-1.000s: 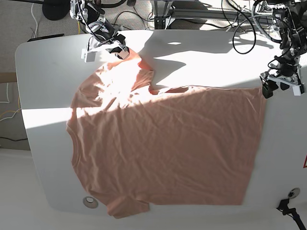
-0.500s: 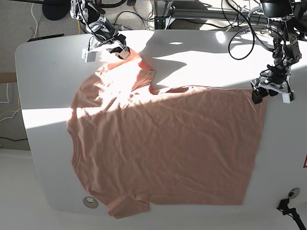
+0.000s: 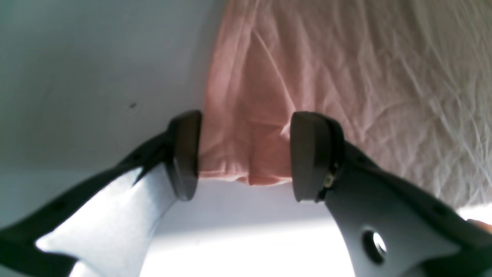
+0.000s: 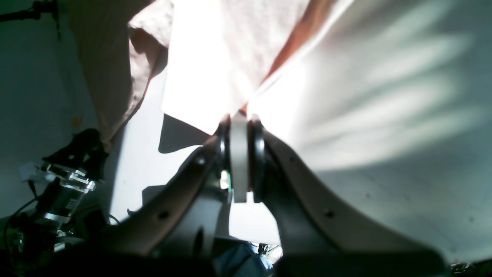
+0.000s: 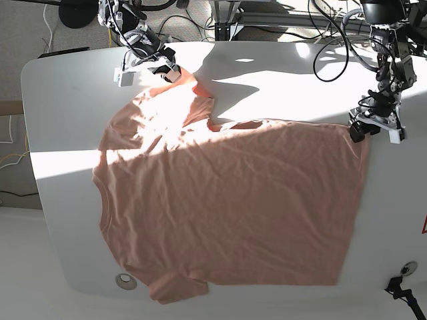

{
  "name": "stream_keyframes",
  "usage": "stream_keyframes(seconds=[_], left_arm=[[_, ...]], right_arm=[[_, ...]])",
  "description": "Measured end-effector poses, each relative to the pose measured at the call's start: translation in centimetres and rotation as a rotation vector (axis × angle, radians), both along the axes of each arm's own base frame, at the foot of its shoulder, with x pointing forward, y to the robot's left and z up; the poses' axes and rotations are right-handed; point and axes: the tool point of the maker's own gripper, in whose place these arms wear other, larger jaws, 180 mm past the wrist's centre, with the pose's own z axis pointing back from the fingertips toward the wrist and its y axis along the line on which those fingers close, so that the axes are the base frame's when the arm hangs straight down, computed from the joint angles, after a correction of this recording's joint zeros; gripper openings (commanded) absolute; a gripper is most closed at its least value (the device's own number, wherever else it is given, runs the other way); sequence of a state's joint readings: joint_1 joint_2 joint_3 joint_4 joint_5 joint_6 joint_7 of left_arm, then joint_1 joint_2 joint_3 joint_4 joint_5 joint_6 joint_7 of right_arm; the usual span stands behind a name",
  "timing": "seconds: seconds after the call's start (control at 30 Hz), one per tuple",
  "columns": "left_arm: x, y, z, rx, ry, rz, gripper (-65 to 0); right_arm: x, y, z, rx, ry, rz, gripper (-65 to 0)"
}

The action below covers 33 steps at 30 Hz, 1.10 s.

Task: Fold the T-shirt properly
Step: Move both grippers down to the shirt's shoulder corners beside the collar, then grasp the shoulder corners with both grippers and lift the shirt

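The salmon-pink T-shirt (image 5: pixel 227 200) lies spread flat on the white table (image 5: pixel 67 100), neck to the left and hem to the right. My right gripper (image 5: pixel 170 72) is at the back left, shut on the tip of the far sleeve. In the right wrist view its pads (image 4: pixel 258 154) are pressed together on the fabric edge (image 4: pixel 207 57). My left gripper (image 5: pixel 375 132) is at the hem's far right corner. In the left wrist view it (image 3: pixel 244 154) is open, and the hem corner (image 3: pixel 246 165) lies between the two pads on the table.
Cables and stands crowd the floor behind the table (image 5: pixel 267 20). A round grommet (image 5: pixel 125 281) sits near the front left edge and another (image 5: pixel 408 269) at the front right. The table runs on to the right past my left gripper.
My left gripper has moved left and slightly down, from beside the hem onto its far corner. The right gripper and the shirt have not moved.
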State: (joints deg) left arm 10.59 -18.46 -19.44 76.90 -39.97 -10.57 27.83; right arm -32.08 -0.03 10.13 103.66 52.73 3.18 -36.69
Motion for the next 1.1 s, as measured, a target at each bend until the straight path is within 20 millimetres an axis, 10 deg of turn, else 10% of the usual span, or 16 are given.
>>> stream_keyframes(seconds=[0.23, 0.7, 1.1], left_arm=[[-0.3, -0.2, -0.4, -0.006, 0.020, -0.005, -61.1], [-1.0, -0.3, -0.8, -0.011, 0.037, -0.005, -65.0], [-9.3, -2.2, -0.1, 0.061, 0.136, -0.105, -65.0]], right_arm=[[0.0, 0.0, 0.0, 0.000, -0.003, 0.003, -65.0], [0.6, 0.1, 0.4, 0.000, -0.021, 0.005, -65.0], [-3.3, 0.1, 2.1, -0.022, 0.001, 0.021, -65.0]])
